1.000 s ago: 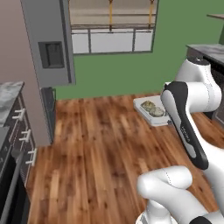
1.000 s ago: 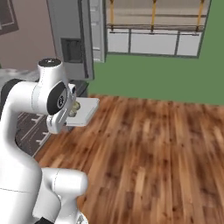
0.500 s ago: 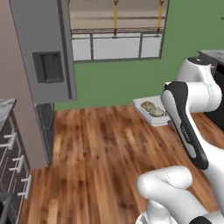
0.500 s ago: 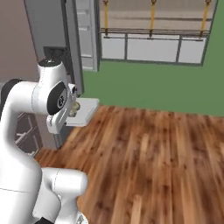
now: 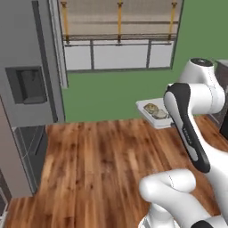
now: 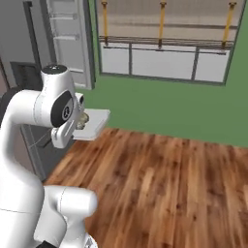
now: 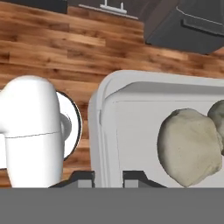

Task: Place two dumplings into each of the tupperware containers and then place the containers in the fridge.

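Note:
A pale translucent tupperware container (image 7: 131,127) hangs above the wooden floor, and my gripper (image 7: 111,177) is shut on its near rim. Two tan dumplings (image 7: 190,146) lie inside it, side by side. From the left base camera the container (image 5: 149,112) juts out left of my upper arm, its dumplings (image 5: 152,107) visible. On the right base side the container (image 6: 96,123) pokes out from behind my arm with parts of both dumplings showing. The grey fridge (image 5: 26,89) stands at the left; its open door (image 6: 68,38) shows shelves.
Wooden floor (image 5: 98,164) stretches between me and the fridge. A green wall with a wide window (image 6: 164,53) and yellow posts lies ahead. Dark cabinet fronts (image 7: 188,26) run along the top of the hand view. A dark counter edge (image 5: 222,71) sits far right.
The whole picture has shifted as the base moves: the fridge now looms larger and nearer at the left. The container stays held with both dumplings in it.

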